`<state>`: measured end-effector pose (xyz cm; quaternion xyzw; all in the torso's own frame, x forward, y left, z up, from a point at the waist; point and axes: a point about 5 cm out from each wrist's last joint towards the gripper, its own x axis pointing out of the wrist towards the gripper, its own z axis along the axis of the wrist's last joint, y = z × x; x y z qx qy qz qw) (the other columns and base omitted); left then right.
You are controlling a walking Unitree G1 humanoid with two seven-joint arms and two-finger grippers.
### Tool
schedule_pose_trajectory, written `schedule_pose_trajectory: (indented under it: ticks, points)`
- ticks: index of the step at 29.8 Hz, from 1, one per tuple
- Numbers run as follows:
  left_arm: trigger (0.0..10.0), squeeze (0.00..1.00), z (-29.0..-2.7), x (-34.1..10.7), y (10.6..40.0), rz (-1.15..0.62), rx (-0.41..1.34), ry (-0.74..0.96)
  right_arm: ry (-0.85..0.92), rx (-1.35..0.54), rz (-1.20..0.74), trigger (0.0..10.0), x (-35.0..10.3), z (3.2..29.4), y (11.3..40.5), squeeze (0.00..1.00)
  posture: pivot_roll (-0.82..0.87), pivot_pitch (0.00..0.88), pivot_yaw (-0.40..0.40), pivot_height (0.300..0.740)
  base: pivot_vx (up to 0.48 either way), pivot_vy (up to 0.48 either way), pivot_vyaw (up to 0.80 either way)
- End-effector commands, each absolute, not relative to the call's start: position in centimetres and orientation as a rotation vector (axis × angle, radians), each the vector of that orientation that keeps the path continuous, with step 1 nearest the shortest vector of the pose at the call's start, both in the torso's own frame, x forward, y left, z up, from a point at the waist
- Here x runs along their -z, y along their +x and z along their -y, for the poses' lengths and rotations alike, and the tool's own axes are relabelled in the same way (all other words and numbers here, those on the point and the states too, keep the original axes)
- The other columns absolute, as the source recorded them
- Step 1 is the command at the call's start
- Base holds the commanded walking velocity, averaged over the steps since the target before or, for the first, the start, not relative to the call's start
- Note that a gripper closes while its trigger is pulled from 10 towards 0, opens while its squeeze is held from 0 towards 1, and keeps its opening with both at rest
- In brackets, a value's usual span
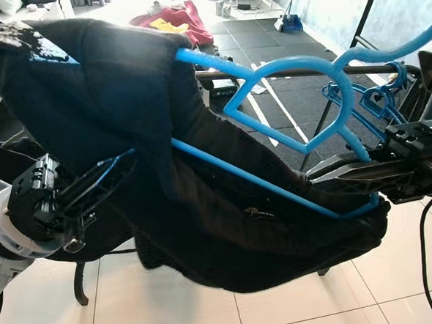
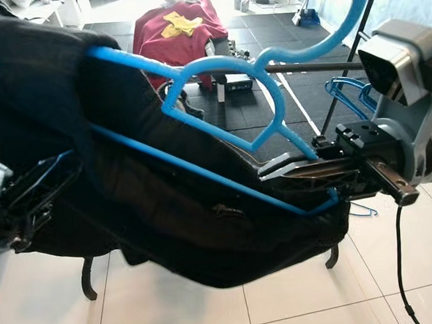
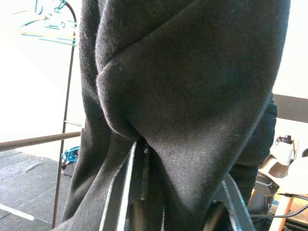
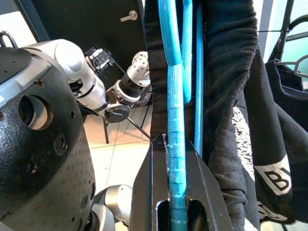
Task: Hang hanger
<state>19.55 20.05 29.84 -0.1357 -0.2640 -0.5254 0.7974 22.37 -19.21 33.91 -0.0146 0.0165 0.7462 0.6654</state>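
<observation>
A blue plastic hanger (image 1: 272,122) carrying a black garment (image 1: 205,229) is held tilted in front of the robot, its left end high and far left, its right end low and near right. The hook of the hanger curves up to the far right, near a dark horizontal rail (image 1: 284,73) of a clothes rack; it cannot be told whether the hook touches the rail.

The right gripper (image 1: 334,173) is clamped on the lower right corner of the hanger. In the right wrist view the blue bar (image 4: 175,192) is seen pinched between the two black fingers (image 4: 144,192), with the garment hanging just beside it. White printed lettering is seen on the black cloth (image 4: 272,180); only "B" followed by a partial letter can be read.

The left gripper (image 1: 103,180) is at the near left, against the draped garment. In the left wrist view folds of black cloth (image 3: 183,96) are bunched between the fingers (image 3: 125,187), but the jaws are open.

Several spare blue hangers (image 1: 370,101) are hung on the rail at the far right. A red garment with a yellow patch (image 2: 178,25) lies on the dark floor mats (image 2: 271,100) beyond the rack. White tiles (image 1: 174,311) cover the near floor.
</observation>
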Motion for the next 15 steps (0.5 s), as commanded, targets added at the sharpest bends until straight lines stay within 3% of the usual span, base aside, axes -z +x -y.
schedule_pose_trajectory:
  ticks: [1, 8, 14, 15]
  points:
    - [0.0, 0.0, -20.3, -29.9, 19.5, 0.572, 1.11, -0.273, -0.039, -1.722, -0.009, 0.0, -34.3, 19.0, 21.9, 0.0, -0.11, 0.069, -0.037, 0.736, 0.0, 0.0, 0.0]
    - [0.0, 0.0, -23.7, -30.0, 20.2, 0.606, 0.897, -0.278, -0.02, -1.665, -0.065, 0.0, -32.6, 19.0, 22.6, 0.0, -0.09, 0.072, -0.04, 0.736, 0.0, 0.0, 0.0]
    - [0.0, 0.0, -24.3, -30.0, 20.3, 0.616, 0.851, -0.285, -0.026, -1.642, -0.088, 0.0, -32.1, 19.0, 22.8, 0.0, -0.09, 0.072, -0.04, 0.736, 0.0, 0.0, 0.0]
    - [0.0, 0.0, -25.7, -30.1, 21.1, 0.647, 0.727, -0.295, -0.05, -1.606, -0.145, 0.0, -31.0, 19.1, 23.2, 0.0, -0.09, 0.069, -0.042, 0.736, 0.0, 0.0, 0.0]
